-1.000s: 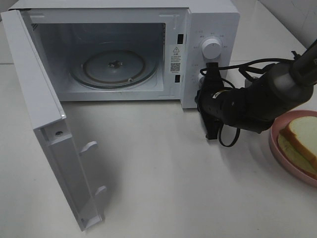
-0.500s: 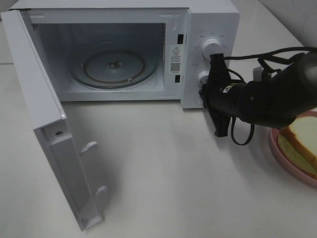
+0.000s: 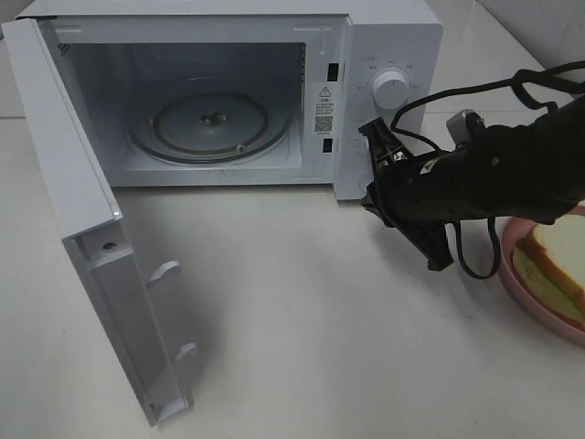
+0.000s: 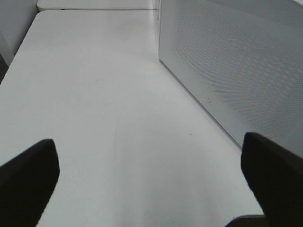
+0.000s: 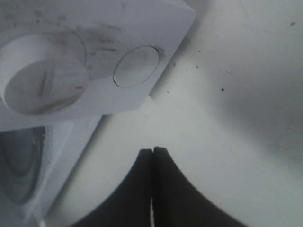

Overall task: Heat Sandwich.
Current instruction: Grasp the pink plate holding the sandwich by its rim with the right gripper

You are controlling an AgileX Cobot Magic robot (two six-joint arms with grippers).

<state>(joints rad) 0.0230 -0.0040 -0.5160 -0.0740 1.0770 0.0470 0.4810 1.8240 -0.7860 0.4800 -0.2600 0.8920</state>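
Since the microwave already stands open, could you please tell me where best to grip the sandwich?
Take the sandwich by two opposite crust edges, from above, pinching both slices: it lies flat on the plate, whose raised rim probably blocks a low sideways approach.

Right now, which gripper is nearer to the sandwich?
The right. The right gripper is by the microwave's control panel, left of the sandwich in the high view. The left gripper is beside the open microwave door, outside that view.
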